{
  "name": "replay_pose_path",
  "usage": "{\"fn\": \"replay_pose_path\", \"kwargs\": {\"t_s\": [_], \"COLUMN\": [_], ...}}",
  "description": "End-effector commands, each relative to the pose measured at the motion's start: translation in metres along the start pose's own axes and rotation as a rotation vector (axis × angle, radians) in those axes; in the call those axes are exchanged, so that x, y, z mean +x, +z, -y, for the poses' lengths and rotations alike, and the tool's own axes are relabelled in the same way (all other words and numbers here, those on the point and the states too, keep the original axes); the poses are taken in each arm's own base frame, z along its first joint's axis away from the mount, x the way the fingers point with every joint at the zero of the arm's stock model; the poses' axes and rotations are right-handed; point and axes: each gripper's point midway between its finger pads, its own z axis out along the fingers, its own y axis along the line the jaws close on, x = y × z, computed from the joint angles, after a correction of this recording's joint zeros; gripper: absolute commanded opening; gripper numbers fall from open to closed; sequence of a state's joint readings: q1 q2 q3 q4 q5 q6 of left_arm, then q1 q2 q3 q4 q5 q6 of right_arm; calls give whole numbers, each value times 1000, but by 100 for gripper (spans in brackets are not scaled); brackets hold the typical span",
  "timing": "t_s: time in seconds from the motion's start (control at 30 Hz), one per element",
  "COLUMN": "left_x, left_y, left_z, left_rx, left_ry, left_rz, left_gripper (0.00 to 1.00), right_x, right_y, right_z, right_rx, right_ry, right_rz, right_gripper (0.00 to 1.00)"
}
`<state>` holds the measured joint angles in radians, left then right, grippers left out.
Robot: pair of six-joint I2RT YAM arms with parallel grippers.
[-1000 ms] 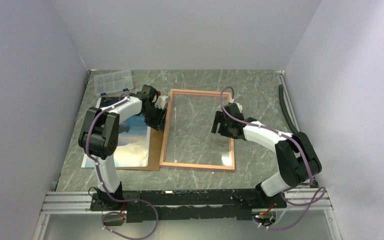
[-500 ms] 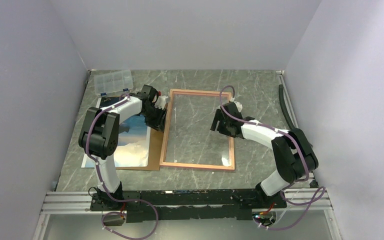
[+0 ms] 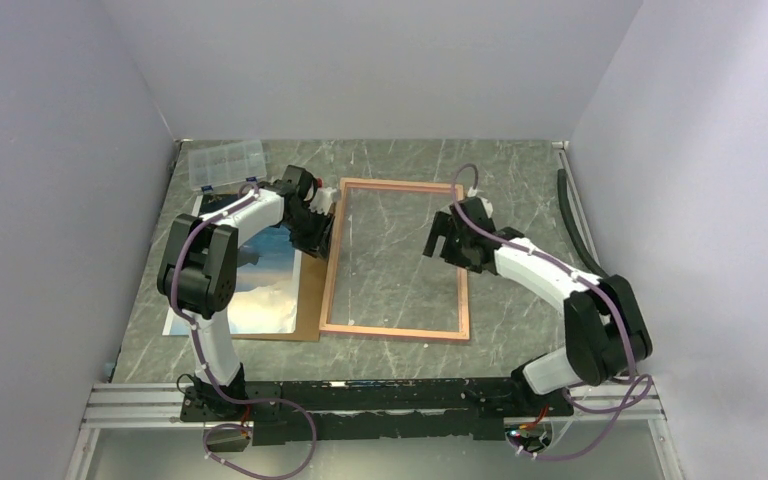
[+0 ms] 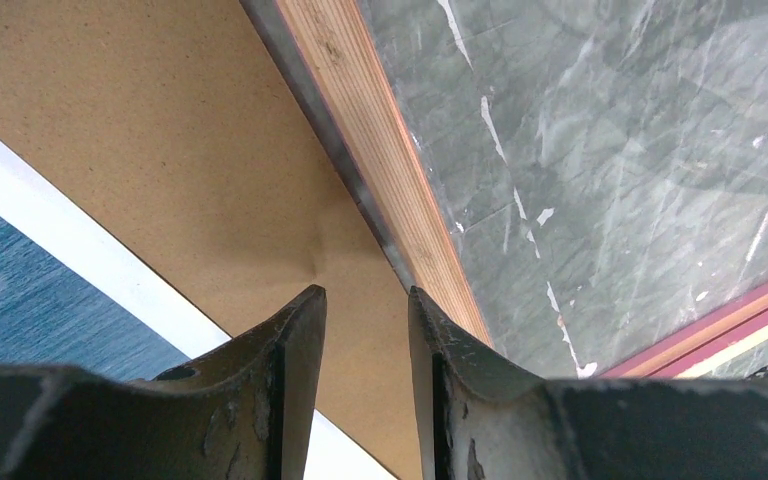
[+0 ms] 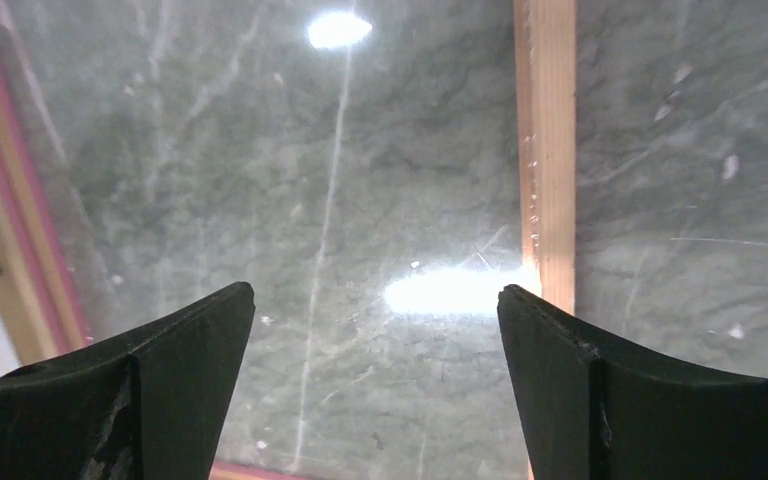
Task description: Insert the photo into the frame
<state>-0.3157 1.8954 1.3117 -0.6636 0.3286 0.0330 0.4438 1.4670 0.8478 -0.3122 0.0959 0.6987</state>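
Observation:
The frame (image 3: 396,184) lies flat mid-table with its tan wood side up; glass in it shows glare. To its left, the photo (image 3: 260,290) of blue sea lies face up on a brown backing board (image 3: 310,300). My left gripper (image 3: 316,226) hovers low at the frame's left rail (image 4: 380,150), over the board (image 4: 160,130). Its jaws (image 4: 365,295) stand a narrow gap apart with nothing between them. The photo's white border and blue sea (image 4: 20,290) show at the lower left. My right gripper (image 3: 444,245) hangs open over the glass, beside the right rail (image 5: 545,150), holding nothing (image 5: 375,290).
A clear plastic compartment box (image 3: 225,163) sits at the back left, close behind the left arm. A dark hose (image 3: 570,215) runs along the right wall. Grey walls close in the marble table (image 3: 520,170) on three sides.
The right gripper has opened wider and shifted slightly toward the back over the frame's right side. The left gripper has barely moved.

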Motion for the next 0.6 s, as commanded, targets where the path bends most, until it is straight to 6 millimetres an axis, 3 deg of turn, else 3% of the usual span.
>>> {"fn": "replay_pose_path", "kwargs": {"t_s": [0.0,0.1,0.27,0.57], "left_x": [-12,-10,-8,-2], "left_y": [-9,-6,1,15], "left_z": [6,4,0,-2], "left_rx": [13,5,-3,-4], "left_ry": [15,15,14,9], "left_rz": [29,22,9,-22], "left_gripper": [42,42,41,40], "right_x": [-47,-46,-24,9], "right_y": [-35,-30,-13,11], "right_z": [-4,22,52,58], "right_rx": [-12,35,99,69], "right_ry": [31,87,118,147], "right_rz": [88,77,23,-62], "right_gripper": [98,100,100,100]}}
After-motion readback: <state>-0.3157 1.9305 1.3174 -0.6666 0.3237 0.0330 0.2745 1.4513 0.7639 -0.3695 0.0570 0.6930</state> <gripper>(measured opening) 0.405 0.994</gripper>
